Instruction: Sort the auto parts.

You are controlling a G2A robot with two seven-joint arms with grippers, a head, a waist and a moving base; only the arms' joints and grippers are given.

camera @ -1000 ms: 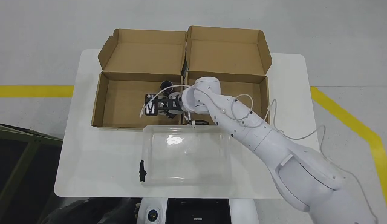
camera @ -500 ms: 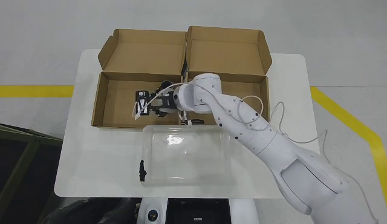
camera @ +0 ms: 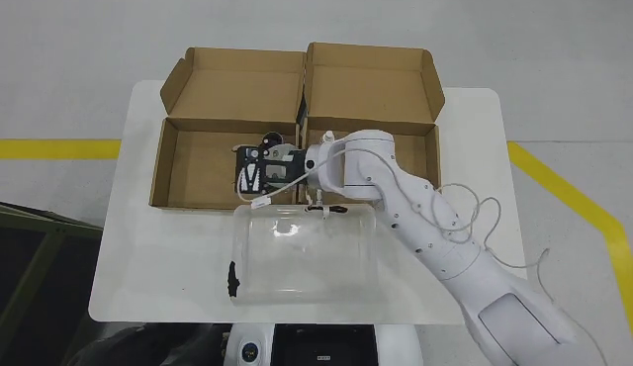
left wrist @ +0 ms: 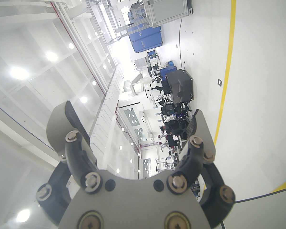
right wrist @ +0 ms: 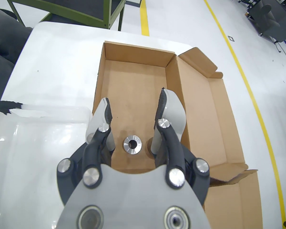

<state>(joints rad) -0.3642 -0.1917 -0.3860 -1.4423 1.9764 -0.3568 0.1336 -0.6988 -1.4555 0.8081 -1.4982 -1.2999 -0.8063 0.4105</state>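
While the left end effector [left wrist: 132, 110] is held with its fingers spread wide and nothing between them, turned toward the ceiling and the far end of a hall, the task's things are found on a white table [camera: 138, 257]. Along the table's front a clear plastic bin [camera: 297, 257] is set, and a small black piece [camera: 231, 279] is seen at its left edge; what it is cannot be told. Behind the bin two open cardboard boxes are placed side by side, touching, with their lids folded back. The left box [camera: 193, 173] is reached over from the right by the right arm, and the right end effector [camera: 252, 171] is held high over the box floor, toward the box's right end and just behind the bin's rear wall. In the right wrist view its fingers [right wrist: 102, 115] are seen spread apart, with nothing pinched between them. A silver ring-shaped part [right wrist: 132, 145] is seen lying flat on the brown floor of the left box, below the gap between the fingers and gripped by neither. The right box [camera: 371, 89] is crossed at its front left by the white arm
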